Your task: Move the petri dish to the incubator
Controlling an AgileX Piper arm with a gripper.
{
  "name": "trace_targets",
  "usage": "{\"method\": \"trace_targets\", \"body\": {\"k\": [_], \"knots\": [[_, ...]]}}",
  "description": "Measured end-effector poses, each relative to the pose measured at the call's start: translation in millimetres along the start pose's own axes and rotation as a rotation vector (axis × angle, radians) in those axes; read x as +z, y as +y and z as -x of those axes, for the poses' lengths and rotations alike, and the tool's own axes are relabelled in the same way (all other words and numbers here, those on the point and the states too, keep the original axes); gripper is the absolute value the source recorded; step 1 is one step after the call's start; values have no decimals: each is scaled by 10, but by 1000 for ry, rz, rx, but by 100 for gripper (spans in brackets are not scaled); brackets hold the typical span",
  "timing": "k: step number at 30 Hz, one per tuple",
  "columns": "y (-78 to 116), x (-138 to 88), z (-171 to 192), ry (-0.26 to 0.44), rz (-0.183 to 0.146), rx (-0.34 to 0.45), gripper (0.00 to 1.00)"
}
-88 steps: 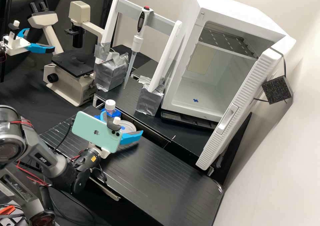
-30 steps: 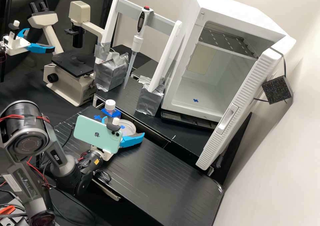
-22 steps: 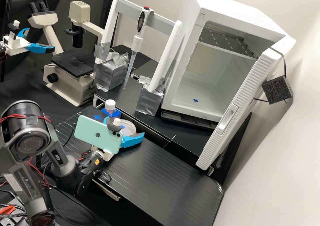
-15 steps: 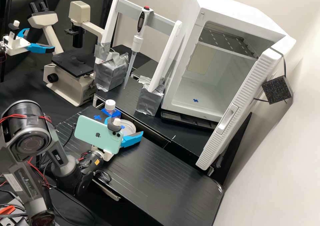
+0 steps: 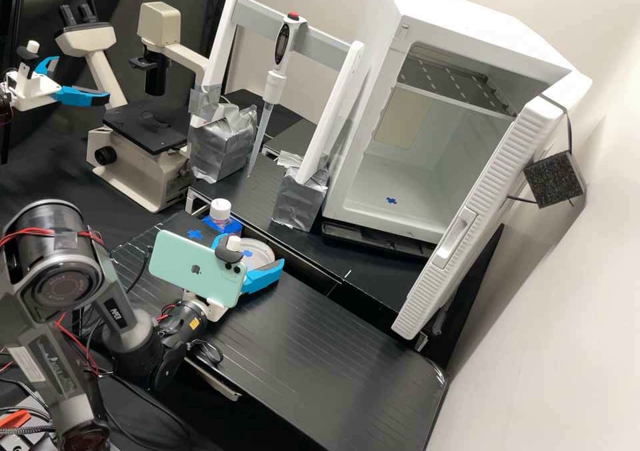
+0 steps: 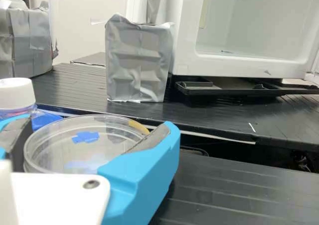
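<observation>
Item: one petri dish, clear, round and shallow, a blue cross mark showing on or through it. Location: at the far edge of the black slatted platform, outside the incubator. Attitude: roughly level; whether it touches the platform cannot be told.

Holder: white gripper, its two blue fingers drawn in on opposite sides of the dish and, it appears, clamped on its rim. A pale green phone is mounted above.

Recent alteration: the arm swings in the earlier part of the span, then all but settles; over the last second the outer finger draws inward and the dish shifts slightly with it. Significance: the grasp seems just made, so the carry can be judged ready to begin.

Adjacent: one bottle, white-capped, blue about its body, just beside the dish; a sideways start could knock it.

Beyond: one pipette on a white stand, its feet wrapped in silver tape; one microscope.

Destination: one white incubator, door open, a blue tape cross on its floor, the probable set-down spot. Required next, by judgement: a straight lift, then a level pass over the incubator's front lip. A thin, smooth rim may slip or tip.
</observation>
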Motion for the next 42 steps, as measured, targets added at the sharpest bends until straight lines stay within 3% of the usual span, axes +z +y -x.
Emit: {"method": "trace_targets", "body": {"k": [15,19,26,30,39,42], "knots": [[54,20,48,-26,-1,12,0],[144,35,102,-76,-14,67,0],[278,64,144,-114,-68,175,0],[386,88,94,-118,-74,223,0],[403,103,81,-121,-83,229,0],[390,70,110,-110,-101,232,0]]}}
